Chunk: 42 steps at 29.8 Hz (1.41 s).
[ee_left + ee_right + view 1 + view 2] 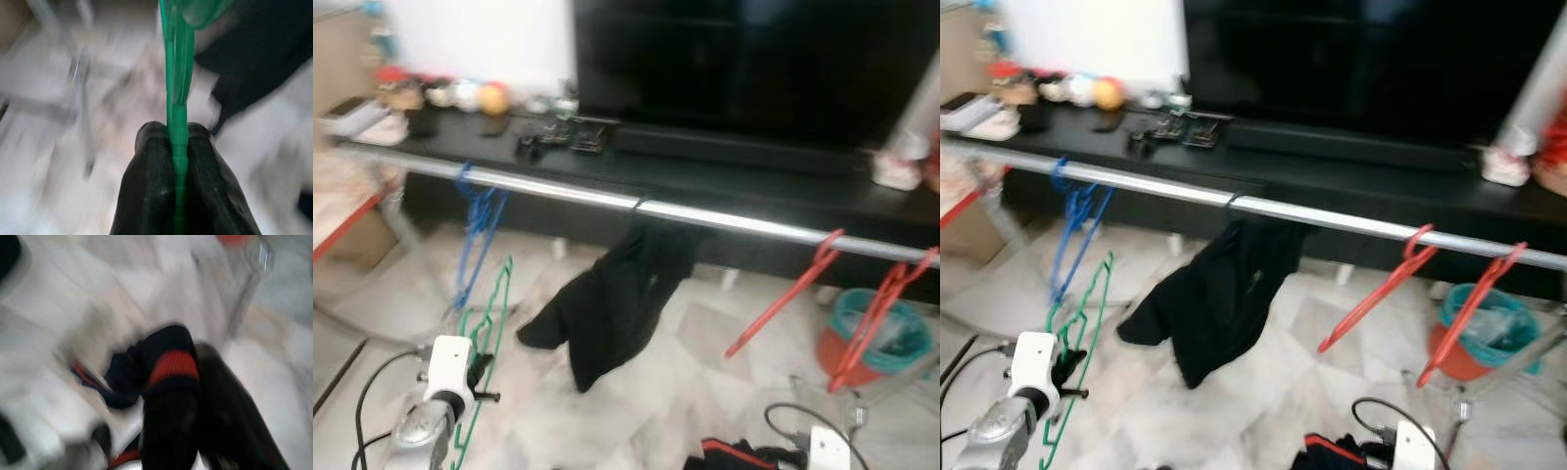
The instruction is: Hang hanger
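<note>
A silver rail point(607, 199) crosses before a dark TV unit, everything blurred. Low down, the left gripper point(178, 147) clamps a green hanger point(480, 343); the right gripper point(195, 382) pinches dark, red-striped cloth point(168, 364), cut off below.

No text, label, brand or number can be read anywhere; the small items on the black TV stand point(724, 181) are too blurred to show lettering.

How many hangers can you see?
5: a blue hanger and two red hangers on the rail, one under the black garment, a green hanger in the left gripper.
</note>
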### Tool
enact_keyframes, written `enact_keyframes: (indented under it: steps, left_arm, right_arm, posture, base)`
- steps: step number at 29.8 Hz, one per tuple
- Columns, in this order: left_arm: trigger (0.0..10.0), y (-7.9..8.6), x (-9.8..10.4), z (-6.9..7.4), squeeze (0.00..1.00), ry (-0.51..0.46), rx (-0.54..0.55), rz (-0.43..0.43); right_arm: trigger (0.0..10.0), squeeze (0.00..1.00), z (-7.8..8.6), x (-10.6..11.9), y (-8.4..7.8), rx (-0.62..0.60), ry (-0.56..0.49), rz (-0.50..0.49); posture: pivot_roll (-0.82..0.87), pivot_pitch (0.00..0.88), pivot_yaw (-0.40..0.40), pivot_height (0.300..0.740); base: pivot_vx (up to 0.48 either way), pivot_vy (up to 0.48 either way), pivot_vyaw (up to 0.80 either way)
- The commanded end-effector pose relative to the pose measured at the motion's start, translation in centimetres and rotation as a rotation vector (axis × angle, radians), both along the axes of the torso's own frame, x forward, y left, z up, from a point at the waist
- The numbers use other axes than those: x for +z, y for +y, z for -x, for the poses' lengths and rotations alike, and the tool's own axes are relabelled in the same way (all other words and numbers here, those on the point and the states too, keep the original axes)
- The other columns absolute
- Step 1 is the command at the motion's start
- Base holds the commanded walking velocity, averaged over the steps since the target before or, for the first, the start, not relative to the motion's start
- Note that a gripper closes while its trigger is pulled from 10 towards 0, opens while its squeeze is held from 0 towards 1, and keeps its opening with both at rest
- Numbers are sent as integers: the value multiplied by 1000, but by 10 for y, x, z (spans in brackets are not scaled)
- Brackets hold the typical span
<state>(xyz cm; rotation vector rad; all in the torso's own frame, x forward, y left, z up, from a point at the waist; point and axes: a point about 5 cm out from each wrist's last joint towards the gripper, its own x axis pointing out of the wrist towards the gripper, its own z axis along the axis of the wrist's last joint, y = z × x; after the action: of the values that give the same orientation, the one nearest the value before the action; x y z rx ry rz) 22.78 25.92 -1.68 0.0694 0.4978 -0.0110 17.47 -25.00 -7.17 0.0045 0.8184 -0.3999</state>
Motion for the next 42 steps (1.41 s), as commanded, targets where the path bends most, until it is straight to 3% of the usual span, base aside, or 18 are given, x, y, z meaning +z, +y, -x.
enact_keyframes:
  steps: [1,42]
  left_arm:
    - [10000,0,6,-8,0,-22,-13,-15]
    - [10000,-2,11,-18,0,-57,-4,-17]
  right_arm:
    - [10000,0,8,-3,-1,-17,16,-3]
    - [10000,0,-2,3,-5,-35,-39,6]
  posture:
    - [-91,0,-19,740]
    - [-88,0,-26,740]
  base:
    - [-409,0,0]
    - [-405,0,-87]
